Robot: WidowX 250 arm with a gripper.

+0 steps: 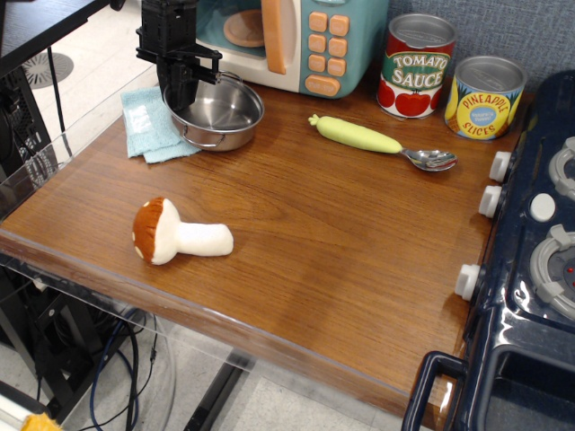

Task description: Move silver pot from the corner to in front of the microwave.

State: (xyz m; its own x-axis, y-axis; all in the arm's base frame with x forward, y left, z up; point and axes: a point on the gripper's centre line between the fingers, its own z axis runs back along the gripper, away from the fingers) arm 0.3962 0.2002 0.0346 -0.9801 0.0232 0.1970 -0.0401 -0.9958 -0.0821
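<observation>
The silver pot (220, 115) is a shallow shiny steel pot with thin wire loop handles. It sits low at the back left of the wooden table, just in front of the microwave (287, 40), partly over a blue cloth. My black gripper (178, 85) comes down from above and is shut on the pot's left rim. The microwave has a teal front, an orange door handle and orange buttons.
A light blue cloth (148, 126) lies under the pot's left side. A plush mushroom (175, 233) lies front left. A green-handled spoon (382, 142), a tomato sauce can (418, 65) and a pineapple can (483, 97) stand at the back. A dark blue toy stove (530, 260) fills the right.
</observation>
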